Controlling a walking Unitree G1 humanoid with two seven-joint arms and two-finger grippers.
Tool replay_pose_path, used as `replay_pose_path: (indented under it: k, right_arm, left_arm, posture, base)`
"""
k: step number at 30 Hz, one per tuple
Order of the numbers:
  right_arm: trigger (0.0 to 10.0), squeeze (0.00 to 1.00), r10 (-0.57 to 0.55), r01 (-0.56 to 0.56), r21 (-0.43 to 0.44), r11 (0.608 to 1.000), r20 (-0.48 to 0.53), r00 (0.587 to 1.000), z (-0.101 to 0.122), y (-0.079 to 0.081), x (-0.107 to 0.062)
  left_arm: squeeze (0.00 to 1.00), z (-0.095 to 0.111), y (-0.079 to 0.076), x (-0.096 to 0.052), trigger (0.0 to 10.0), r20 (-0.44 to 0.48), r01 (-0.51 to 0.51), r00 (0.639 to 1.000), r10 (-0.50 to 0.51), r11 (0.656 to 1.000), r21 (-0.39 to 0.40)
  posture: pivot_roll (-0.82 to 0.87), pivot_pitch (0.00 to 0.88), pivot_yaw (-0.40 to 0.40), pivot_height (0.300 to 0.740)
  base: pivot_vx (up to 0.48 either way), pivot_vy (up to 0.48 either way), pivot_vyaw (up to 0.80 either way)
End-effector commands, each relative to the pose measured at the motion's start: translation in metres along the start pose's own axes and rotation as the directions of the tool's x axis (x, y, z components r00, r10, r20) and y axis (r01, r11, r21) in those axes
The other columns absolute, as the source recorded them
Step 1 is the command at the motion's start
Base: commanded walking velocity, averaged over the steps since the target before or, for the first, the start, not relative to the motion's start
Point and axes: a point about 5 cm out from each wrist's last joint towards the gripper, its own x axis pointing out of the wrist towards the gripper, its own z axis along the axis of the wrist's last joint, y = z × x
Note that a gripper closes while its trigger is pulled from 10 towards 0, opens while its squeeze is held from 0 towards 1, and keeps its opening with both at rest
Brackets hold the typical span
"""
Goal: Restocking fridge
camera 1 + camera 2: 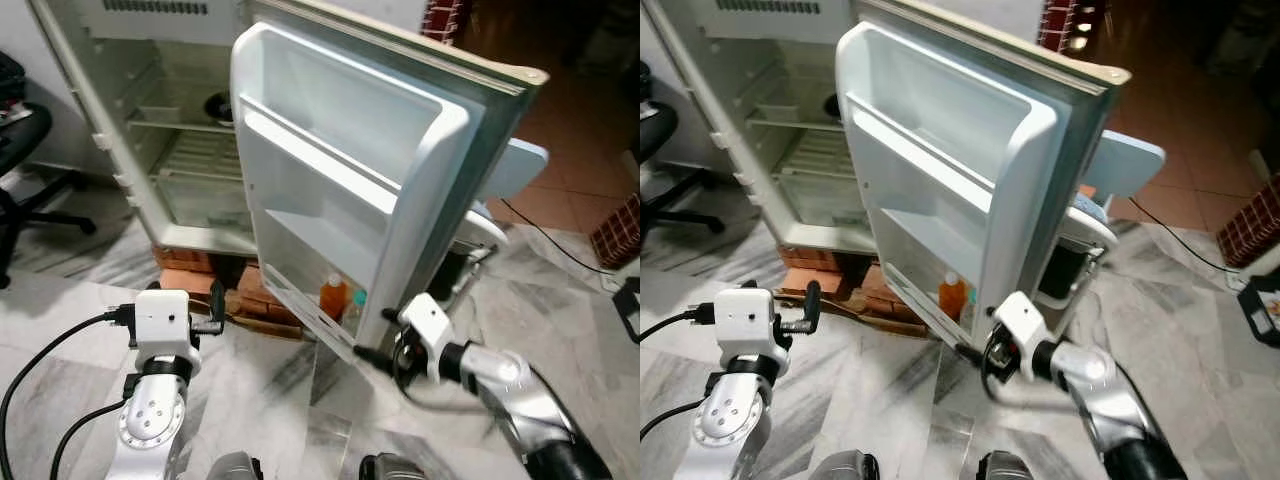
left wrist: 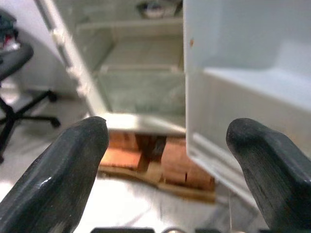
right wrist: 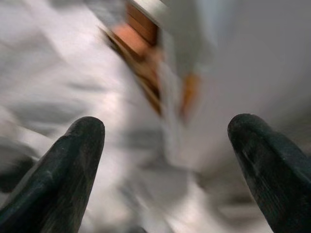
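Fridge [image 1: 150,130] stands with its one door [image 1: 350,170] swung wide, the door's inner side facing the robot. The cabinet sits raised on a stack of bricks [image 1: 235,290] over a pale marbled floor [image 1: 70,300]. Inside the cabinet two wire shelves show, and one dark round item on the upper one is too small to identify. The door carries three racks; the lowest holds two bottles standing side by side, an orange bottle [image 1: 333,297] and a clear bottle [image 1: 357,305] with a teal cap. One black office chair [image 1: 30,190] stands off to the robot's left, well apart from the door.

Open floor lies between the cabinet's foot and the robot. The door's lower outer corner hangs just in front of the right arm.

Right gripper [image 1: 362,353] points at that bottom edge, very near it; contact cannot be judged. Its wrist view is blurred but shows the fingers spread wide around nothing. Left gripper [image 1: 216,312] hovers low over the floor before the bricks, fingers wide apart and empty.
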Motion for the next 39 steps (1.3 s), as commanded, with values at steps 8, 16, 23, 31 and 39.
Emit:
replay_pose_path:
  k: [8,16,23,31,39]
  right_arm:
    - [10.0,0.0,-0.316,0.299,-0.12,0.947,-0.171,0.933,0.002,-0.067,-0.012]
    - [10.0,0.0,-0.428,0.431,-0.084,0.899,0.046,0.903,0.066,-0.087,0.002]
    - [10.0,0.0,-0.283,0.273,0.079,0.959,0.211,0.935,0.083,-0.072,0.011]
    - [10.0,0.0,0.104,-0.255,0.239,0.937,0.507,0.855,0.094,-0.028,-0.003]
    - [10.0,0.0,0.614,-0.659,0.134,0.74,0.264,0.744,0.016,0.035,-0.035]
  left_arm:
    - [0.0,-0.008,0.004,-0.006,10.0,-0.052,-0.016,0.998,0.016,1.0,0.018]
    - [0.0,-0.012,-0.02,-0.012,10.0,-0.104,0.158,0.981,-0.162,0.986,-0.051]
    - [0.0,-0.016,-0.025,-0.022,10.0,-0.145,0.151,0.972,-0.187,0.962,-0.229]
    - [0.0,-0.022,-0.026,-0.033,10.0,-0.175,0.166,0.96,-0.216,0.95,-0.265]
    - [0.0,-0.022,-0.026,-0.034,10.0,-0.184,0.179,0.955,-0.231,0.948,-0.263]
  posture:
    - [0.07,0.132,-0.015,0.74]
    - [0.07,0.132,0.003,0.74]
    - [0.1,0.137,-0.004,0.74]
    - [0.09,0.142,-0.027,0.74]
    - [0.08,0.132,-0.022,0.74]
  base:
    - [0.0,0.0,0.0]
    - [0.0,0.0,0.0]
    - [0.0,0.0,0.0]
    - [0.0,0.0,0.0]
    - [0.0,0.0,0.0]
